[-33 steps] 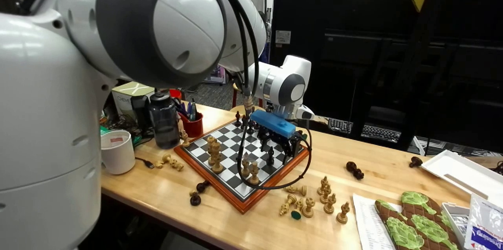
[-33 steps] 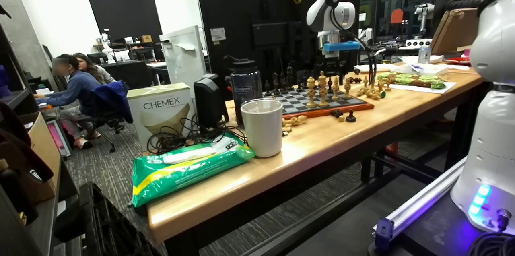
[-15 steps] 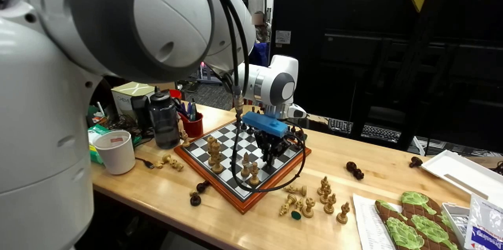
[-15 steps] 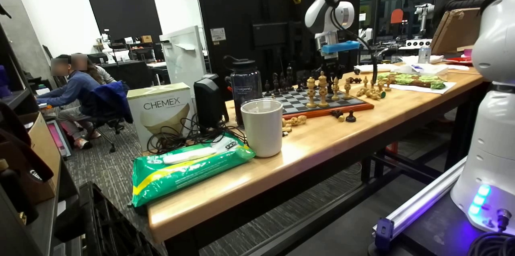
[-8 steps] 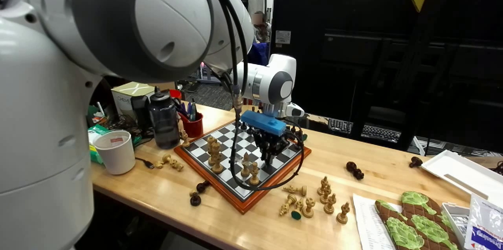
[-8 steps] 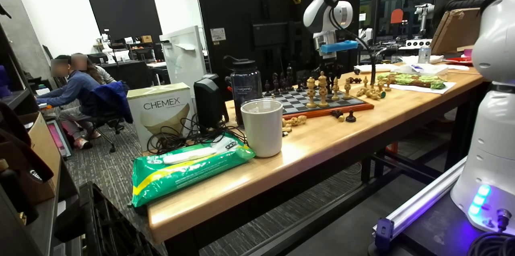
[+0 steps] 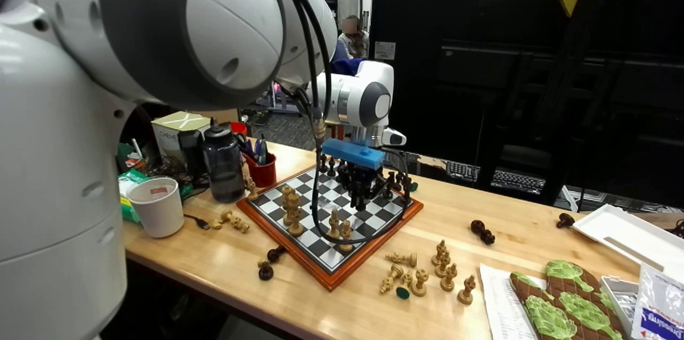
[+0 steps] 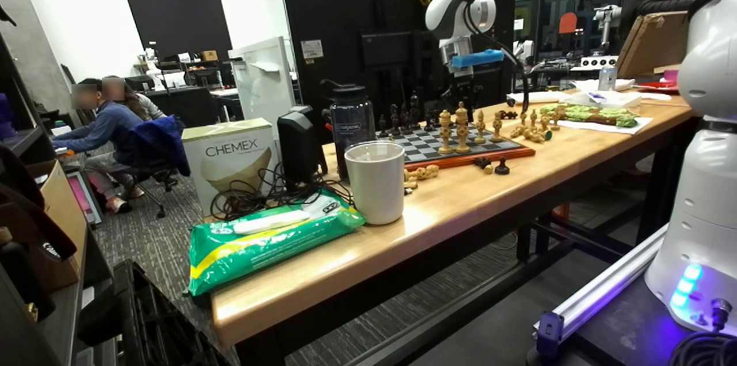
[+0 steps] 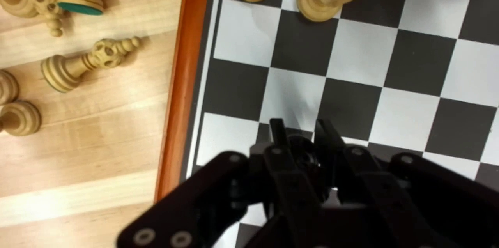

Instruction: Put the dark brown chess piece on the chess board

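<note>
Nearby, at the closest corner of a wooden table point(image 8: 460, 205) in an exterior view, lies a green packet point(image 8: 276, 239); just behind it, a white cup point(image 8: 374, 185) stands by the front long edge. Farther along that edge, two loose dark pieces point(image 8: 501, 168) sit on the tabletop, outside the board. Past them is the chess board point(image 7: 329, 279), checkered, with a reddish-brown border and a handful of pale pieces point(image 7: 294, 222) upright on it. Above its squares hangs the black gripper point(image 9: 300, 130). Its two fingers are closed around the dark brown chess piece point(image 9: 304, 148), which the wrist view shows between their tips. The piece appears to be off the surface; which square lies beneath it, and whether it is quite upright, cannot be told.

So the pick-up looks done, and the piece is already over the board. Left to do, in all likelihood: lower it onto a square, part the fingers, back away. Farthest off, on the side toward the table's far edge, other dark pieces point(image 8: 414, 115) stand on the board, near enough that the descent probably needs care.
</note>
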### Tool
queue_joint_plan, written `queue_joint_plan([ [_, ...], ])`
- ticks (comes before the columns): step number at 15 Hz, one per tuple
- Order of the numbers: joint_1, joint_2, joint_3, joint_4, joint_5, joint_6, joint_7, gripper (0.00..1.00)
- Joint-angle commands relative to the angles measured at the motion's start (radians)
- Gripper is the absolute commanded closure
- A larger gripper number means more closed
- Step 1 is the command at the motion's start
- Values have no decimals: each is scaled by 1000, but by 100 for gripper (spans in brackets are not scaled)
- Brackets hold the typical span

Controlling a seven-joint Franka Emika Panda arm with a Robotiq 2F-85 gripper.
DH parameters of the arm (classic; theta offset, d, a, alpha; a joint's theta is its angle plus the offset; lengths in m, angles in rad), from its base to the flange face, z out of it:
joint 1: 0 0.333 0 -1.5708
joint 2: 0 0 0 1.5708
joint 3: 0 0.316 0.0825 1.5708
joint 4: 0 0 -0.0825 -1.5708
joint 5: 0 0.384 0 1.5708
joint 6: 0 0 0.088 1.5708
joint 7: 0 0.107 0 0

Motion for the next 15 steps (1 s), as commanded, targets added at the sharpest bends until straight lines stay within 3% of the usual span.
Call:
queue_joint_plan([
  [1,14,8,14,55,-21,-52,-18,94],
  [9,36,83,53,184,-14,-128,-73,94],
  [15,49,152,72,266,-18,-121,-119,94],
])
